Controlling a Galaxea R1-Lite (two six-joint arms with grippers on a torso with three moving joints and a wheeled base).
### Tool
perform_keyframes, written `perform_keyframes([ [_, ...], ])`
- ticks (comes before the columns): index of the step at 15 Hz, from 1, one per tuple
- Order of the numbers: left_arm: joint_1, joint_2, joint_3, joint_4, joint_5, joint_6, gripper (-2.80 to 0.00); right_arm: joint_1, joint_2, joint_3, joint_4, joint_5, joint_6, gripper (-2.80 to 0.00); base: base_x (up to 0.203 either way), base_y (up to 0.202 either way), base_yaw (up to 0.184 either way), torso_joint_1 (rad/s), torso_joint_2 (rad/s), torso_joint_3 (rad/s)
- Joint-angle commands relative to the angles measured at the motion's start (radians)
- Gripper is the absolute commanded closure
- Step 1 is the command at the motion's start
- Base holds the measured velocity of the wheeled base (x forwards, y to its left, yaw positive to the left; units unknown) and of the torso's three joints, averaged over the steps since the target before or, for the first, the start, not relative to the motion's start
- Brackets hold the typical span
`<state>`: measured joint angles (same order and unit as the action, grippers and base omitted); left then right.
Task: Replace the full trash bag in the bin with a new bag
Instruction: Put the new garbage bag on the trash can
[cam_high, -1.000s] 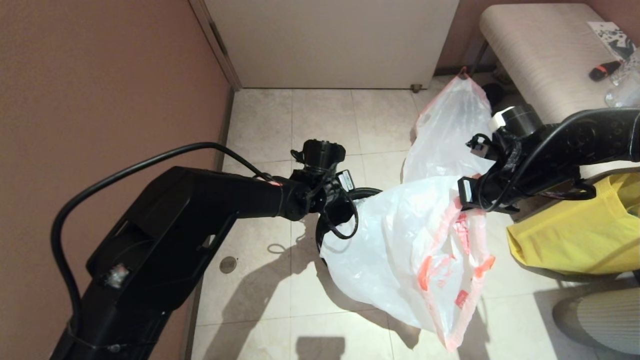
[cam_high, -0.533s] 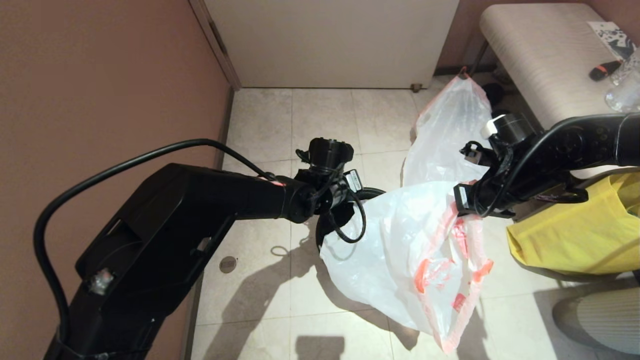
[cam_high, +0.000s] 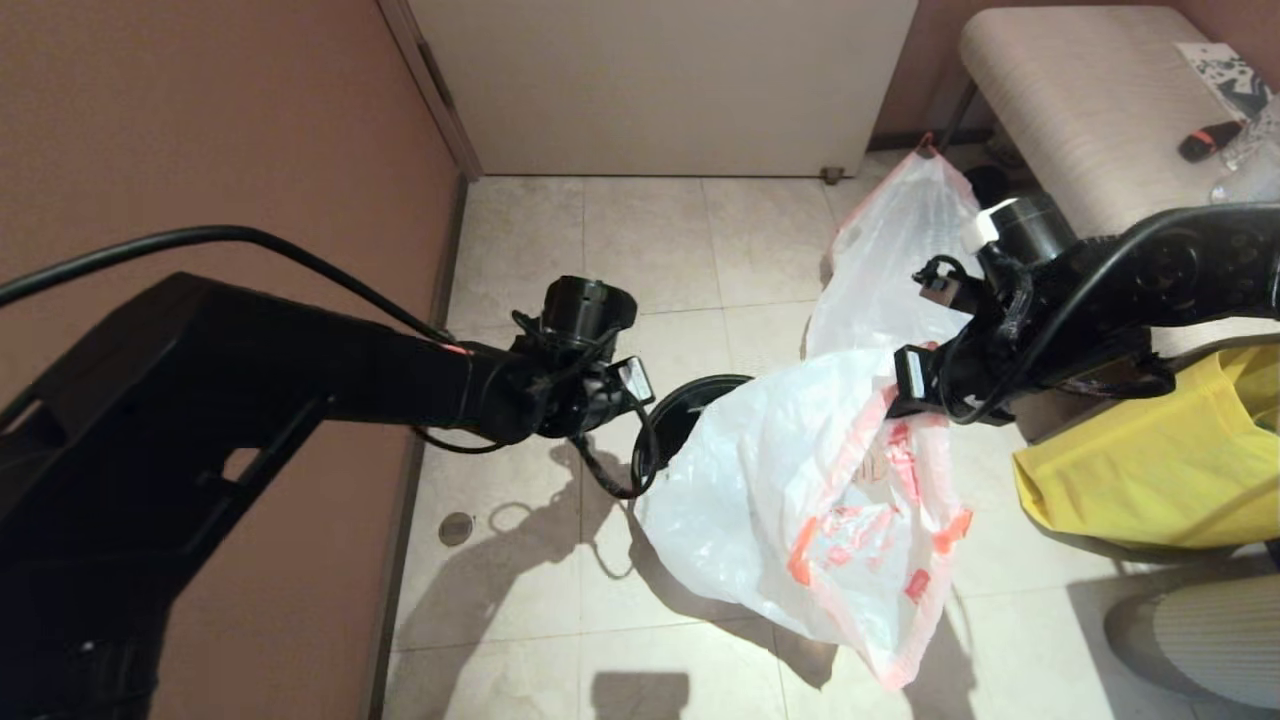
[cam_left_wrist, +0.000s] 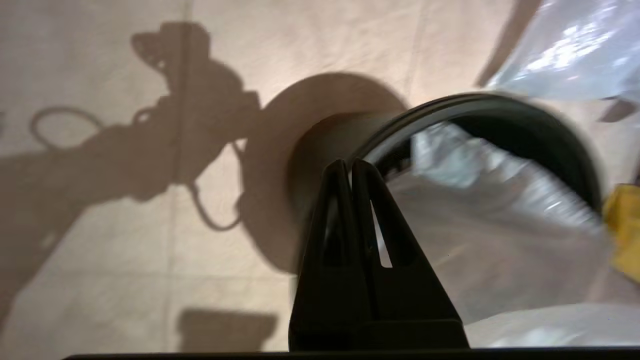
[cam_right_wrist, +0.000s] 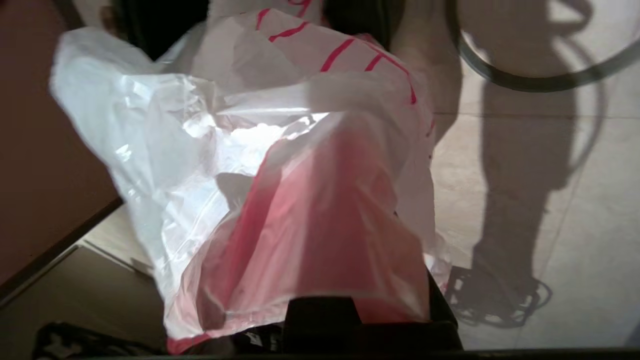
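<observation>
1. The right claw (cam_high: 915, 395) pinches the orange-red hem of the new bag (cam_high: 800, 500), which hangs limp in the air over the floor (cam_high: 640, 250) and covers most of the bin.
2. The bin (cam_high: 685, 405) stands on the floor at centre; only the left arc of its dark rim shows beside the new bag.
3. The left claw (cam_left_wrist: 350, 167) hovers just left of the bin's rim, its fingers pressed together and holding nothing.
4. The full trash bag (cam_high: 900, 250) sits on the floor farther back on the right, its red-orange point up, beside the table (cam_high: 1080, 110).
5. A yellow fabric bag (cam_high: 1150, 470) lies at the right edge.
</observation>
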<state>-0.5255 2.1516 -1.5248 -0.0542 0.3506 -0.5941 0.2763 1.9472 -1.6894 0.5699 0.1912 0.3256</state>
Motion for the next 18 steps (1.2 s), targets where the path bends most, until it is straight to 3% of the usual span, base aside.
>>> perform_keyframes([
  [1, 0.031, -0.099, 0.119, 0.003, 0.004, -0.006, 0.0, 0.028, -0.056, -0.001, -0.04, 0.017, 0.004, 0.0, 0.0, 0.0, 0.0, 0.0, 0.0, 0.0],
  [6, 0.138, -0.212, 0.485, -0.025, 0.005, -0.02, 0.0, 0.062, -0.029, -0.01, -0.248, -0.007, -0.009, 0.0, 0.0, 0.0, 0.0, 0.0, 0.0, 0.0],
  [9, 0.205, -0.2, 0.63, -0.074, -0.022, -0.024, 0.0, 0.104, 0.037, -0.02, -0.297, -0.124, -0.083, 0.0, 0.0, 0.0, 0.0, 0.0, 0.0, 0.0],
  [13, 0.218, -0.086, 0.671, -0.236, -0.054, -0.019, 0.0, 0.118, 0.078, -0.019, -0.393, -0.138, -0.094, 0.0, 0.0, 0.0, 0.0, 0.0, 0.0, 0.0],
  [18, 0.217, 0.109, 0.666, -0.43, -0.058, -0.015, 0.0, 0.134, 0.093, -0.043, -0.395, -0.156, -0.108, 0.0, 0.0, 0.0, 0.0, 0.0, 0.0, 0.0],
])
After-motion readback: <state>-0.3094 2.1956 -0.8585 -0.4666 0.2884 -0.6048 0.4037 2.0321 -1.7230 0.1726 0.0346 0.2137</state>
